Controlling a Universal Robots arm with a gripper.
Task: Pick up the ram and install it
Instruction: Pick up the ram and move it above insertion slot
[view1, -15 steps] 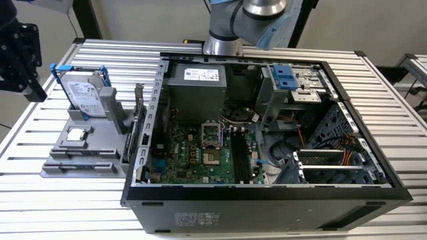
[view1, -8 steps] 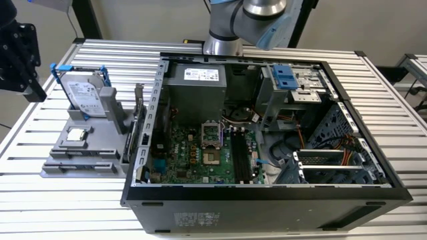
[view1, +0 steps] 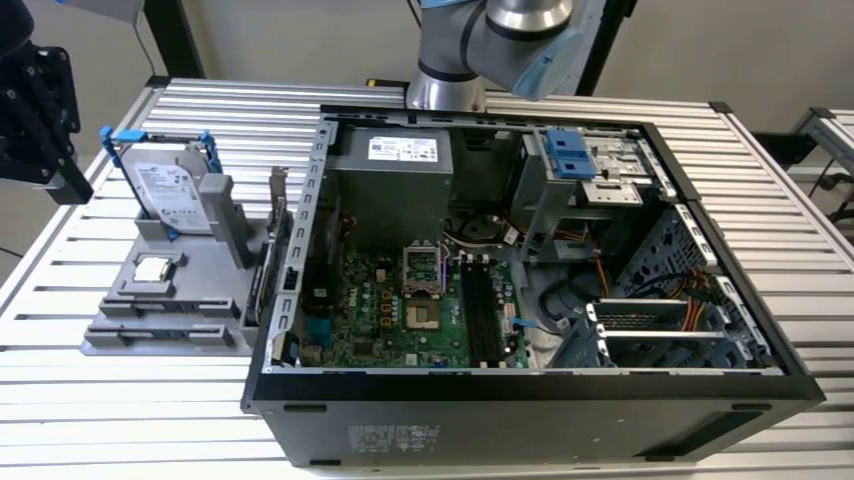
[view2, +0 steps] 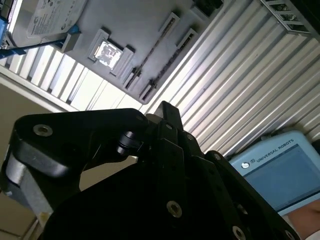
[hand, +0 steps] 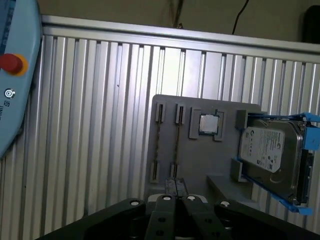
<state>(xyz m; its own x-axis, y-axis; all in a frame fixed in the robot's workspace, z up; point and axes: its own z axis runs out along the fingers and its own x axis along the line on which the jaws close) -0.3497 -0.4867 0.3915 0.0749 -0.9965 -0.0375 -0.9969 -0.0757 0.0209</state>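
A grey fixture (view1: 160, 300) lies on the slatted table at the exterior view's left. In the first wrist view, two narrow holders on the fixture (hand: 200, 160) each carry a thin strip seen edge-on. The nearer-to-edge strip looks like the ram (hand: 158, 145); its colour does not show. In the second wrist view the strips (view2: 156, 47) lie near the chip. My gripper (hand: 176, 187) hangs above the fixture, fingers (hand: 167, 202) pressed together with nothing between them. It appears as a black body (view1: 47, 130) at the exterior view's left edge.
The open computer case (view1: 534, 390) fills the table's middle, with long black motherboard slots (view1: 478, 310) inside. On the fixture stand a silver hard drive in a blue frame (view1: 171, 190) and a square processor chip (view1: 155, 268). A blue teach pendant (view2: 280, 170) rests on the table.
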